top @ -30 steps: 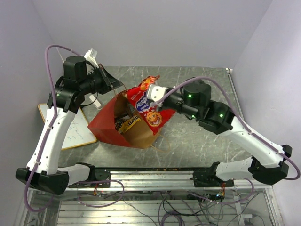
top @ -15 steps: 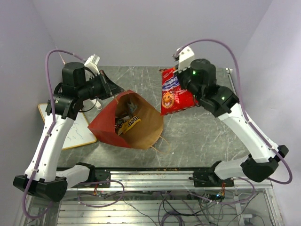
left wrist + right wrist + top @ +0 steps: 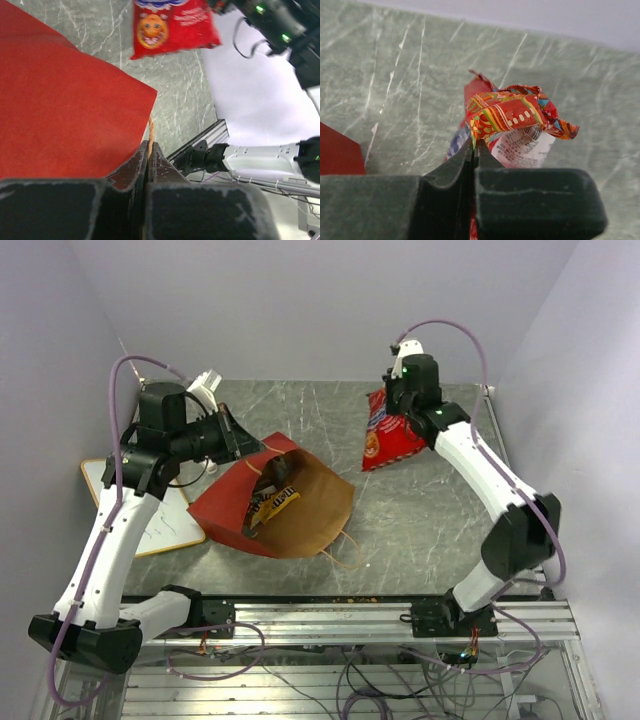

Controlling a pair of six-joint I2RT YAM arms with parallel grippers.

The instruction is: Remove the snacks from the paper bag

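Your right arm has swung the chip bag [image 3: 390, 440] away from the mouth of the paper bag [image 3: 305, 515], where it was a second ago, out to the far right part of the table [image 3: 430, 520]. Your left arm has hardly shifted, and the paper bag now lies flatter than before.

Your right gripper [image 3: 394, 406] is pinched tight on the crumpled top seam of the chip bag. The wrist view shows its jaws pressed together with the foil bunched between them [image 3: 474, 145], and the rest of the chip bag [image 3: 515, 120] hangs below. It hangs well apart from the paper bag. You cannot tell from these views whether its lower edge touches the table.

Your left gripper [image 3: 232, 435] is clamped on the paper bag's twisted cord handle. Its wrist camera shows the jaws closed narrow on the thin cord beside the edge of the red panel [image 3: 149, 146], with the chip bag [image 3: 170, 25] in sight beyond it.

The paper bag lies on its side at the middle of the table, red panel to the left and brown inside facing up. Small packets [image 3: 272, 502] sit in its mouth: one yellow and brown, and a darker one just behind it. The bag's left corner lies next to the whiteboard [image 3: 160, 520] at the table's left edge.
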